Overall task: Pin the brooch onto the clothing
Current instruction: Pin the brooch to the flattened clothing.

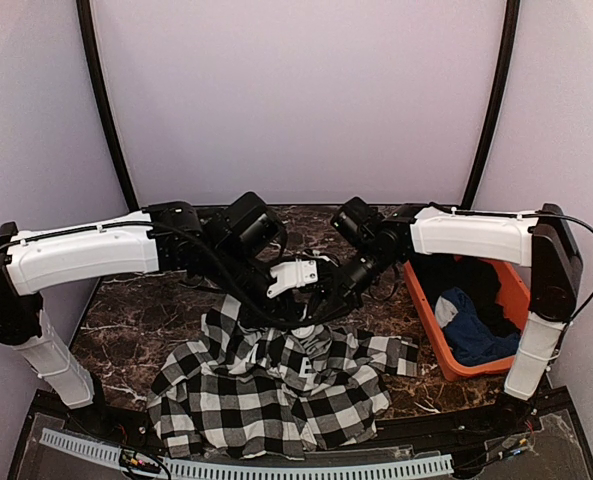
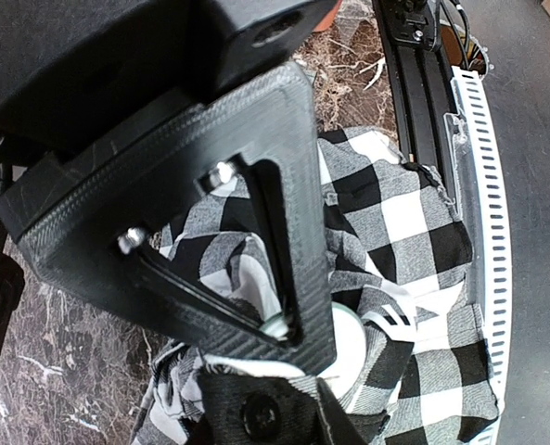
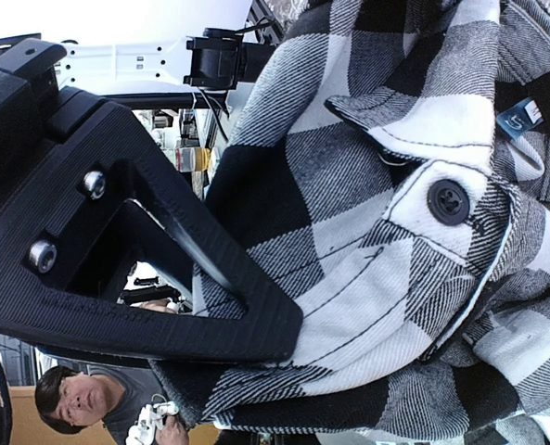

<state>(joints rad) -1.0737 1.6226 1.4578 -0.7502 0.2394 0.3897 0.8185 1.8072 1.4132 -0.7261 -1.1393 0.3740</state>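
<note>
The clothing (image 1: 266, 395), a black-and-white checked shirt, lies crumpled on the dark marble table (image 1: 136, 310) near the front edge. Its top part is drawn up toward the spot where both arms meet above it. To the right stands an orange basket (image 1: 431, 330) holding a dark blue garment (image 1: 476, 335), and the right arm reaches across just beside its far corner. A white slotted rail (image 1: 306, 468) runs along the near edge of the table, touching the shirt's hem. The two wrists crowd together over the raised cloth, so from above each hides the other's tips.

In the left wrist view, the left fingers (image 2: 284, 139) are drawn close together over the bunched checks. What looks like a white round brooch (image 2: 353, 348) sits at their tips and appears nipped between them, though most of it is covered by the black finger.

In the right wrist view, the right fingers (image 3: 163, 315) are closed on a thick fold of the shirt. The tip of the one finger that shows lies on top of the cloth, and the other is hidden behind the fabric. A black button (image 3: 448, 201) on a flap and a small blue tag (image 3: 516, 120) lie beyond the pinched fold.
</note>
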